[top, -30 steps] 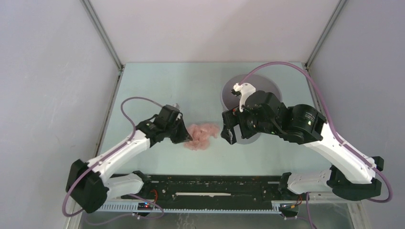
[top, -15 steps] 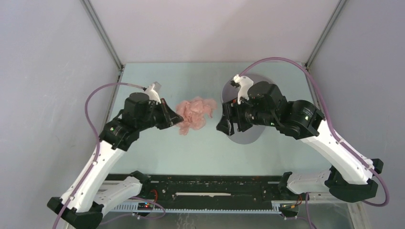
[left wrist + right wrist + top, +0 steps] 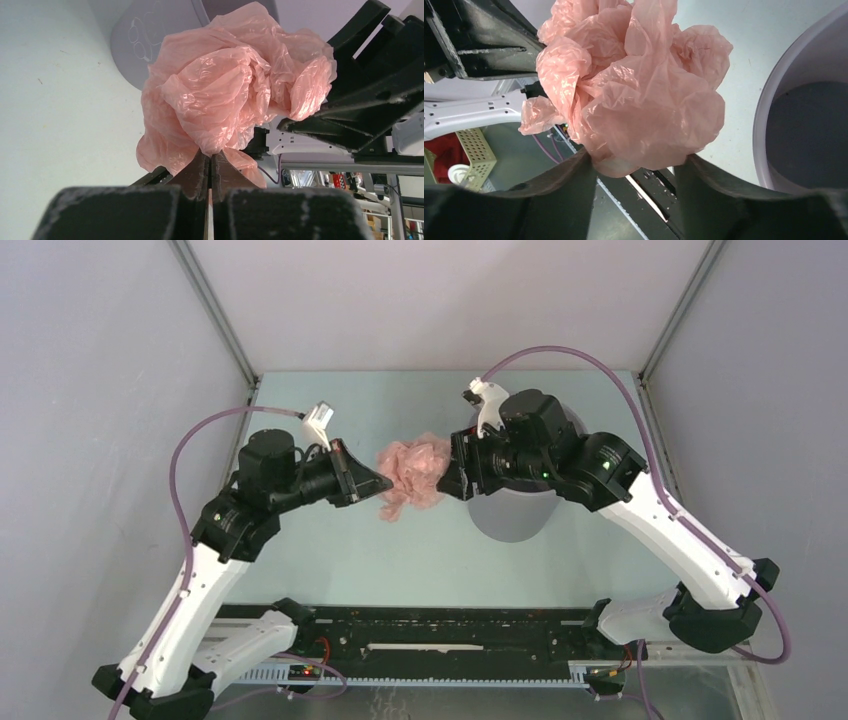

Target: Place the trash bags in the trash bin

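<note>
The pale-pink trash bag (image 3: 413,470) hangs crumpled in the air, left of the grey trash bin (image 3: 510,517). My left gripper (image 3: 383,482) is shut on the bag's lower fold; in the left wrist view the fingertips (image 3: 210,159) pinch the film (image 3: 225,85). My right gripper (image 3: 455,468) is open at the bag's right side. In the right wrist view its gripper (image 3: 636,170) has the bag (image 3: 634,95) bulging between the spread fingers, touching both. The bin's rim (image 3: 769,100) shows at the right there, and its wall (image 3: 145,40) shows behind the bag in the left wrist view.
The right arm hangs over the bin and hides most of its opening. The pale green table (image 3: 330,410) is walled by grey panels left, right and back. A black rail (image 3: 440,630) runs along the near edge between the arm bases.
My left gripper lifted the bag off the table and carried it straight up. My right gripper moved left until its open fingers reached the bag.
</note>
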`<state>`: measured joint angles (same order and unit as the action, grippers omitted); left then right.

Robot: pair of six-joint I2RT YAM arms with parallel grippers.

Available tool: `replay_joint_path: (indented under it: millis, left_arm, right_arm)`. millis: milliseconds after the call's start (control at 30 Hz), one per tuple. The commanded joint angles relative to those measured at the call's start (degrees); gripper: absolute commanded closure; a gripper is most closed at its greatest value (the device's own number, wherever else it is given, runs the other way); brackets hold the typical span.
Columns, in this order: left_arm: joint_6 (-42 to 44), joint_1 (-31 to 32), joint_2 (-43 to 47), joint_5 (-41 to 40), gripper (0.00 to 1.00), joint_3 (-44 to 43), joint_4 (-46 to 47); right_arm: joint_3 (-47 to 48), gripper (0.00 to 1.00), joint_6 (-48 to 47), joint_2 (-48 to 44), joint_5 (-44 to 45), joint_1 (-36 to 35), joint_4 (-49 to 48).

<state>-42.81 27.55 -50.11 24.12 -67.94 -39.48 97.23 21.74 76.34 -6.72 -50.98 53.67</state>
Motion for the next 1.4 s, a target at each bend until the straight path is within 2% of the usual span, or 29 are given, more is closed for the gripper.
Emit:
replay_joint_path:
  millis: [0, 33, 67, 133, 233, 367, 500, 600, 700, 933, 1167, 1367]
  left_arm:
    - [-1.07, -0.43, 1.73, 0.86, 1.0, 0.13, 1.95]
    - [-0.93, -0.64, 1.98, 0.17, 1.0, 0.05, 1.41]
    - [-0.76, -0.99, 2.26, -0.71, 1.0, -0.06, 0.69]
    - [-0.22, -1.76, 2.9, -2.18, 1.0, -0.04, -0.59]
    - [1.19, -3.05, 3.26, -6.73, 1.0, -0.95, -5.46]
    - [3.46, -3.9, 2.87, -17.37, 1.0, -3.78, -13.68]
    - [5.13, -4.08, 2.89, -24.63, 1.0, -5.39, -17.33]
    - [4.44, -4.36, 3.06, -33.64, 1.0, -6.93, -21.78]
    - [4.67, -4.78, 3.34, -38.36, 1.0, -7.84, -23.95]
    - [5.87, -5.23, 3.07, -38.39, 1.0, -7.45, -26.06]
    - [1.68, -5.31, 4.25, -40.42, 1.0, -3.96, -31.17]
    - [2.31, -5.81, 3.82, -39.67, 1.0, -1.9, -34.43]
  right_arm:
    - [-0.34, 0.49, -1.47, -2.1, 0.22, 0.05, -5.06]
    - [-1.01, 0.66, -1.28, -2.6, 0.63, 0.21, -5.49]
    - [-1.67, 0.77, -1.0, -3.25, 1.39, 0.51, -5.8]
    - [-2.92, 0.89, -0.53, -4.48, 1.85, 1.54, -6.5]
    - [-4.73, 1.0, -0.23, -6.44, 1.41, 3.62, -7.4]
    - [-7.18, 1.0, -0.12, -7.73, -1.89, 6.43, -6.98]
    - [-9.79, 1.0, 0.14, -8.47, -4.84, 7.39, -6.83]
    - [-10.92, 1.0, -0.09, -9.28, -5.4, 7.39, -6.63]
    - [-11.35, 1.0, -0.88, -10.02, -4.6, 7.62, -5.16]
    - [-11.13, 1.0, -2.67, -10.91, -3.13, 8.35, -3.37]
    - [-8.12, 1.0, -4.65, -8.73, -3.73, 6.86, -2.51]
    - [-5.34, 1.0, -6.28, -7.19, 0.05, 7.49, -1.76]
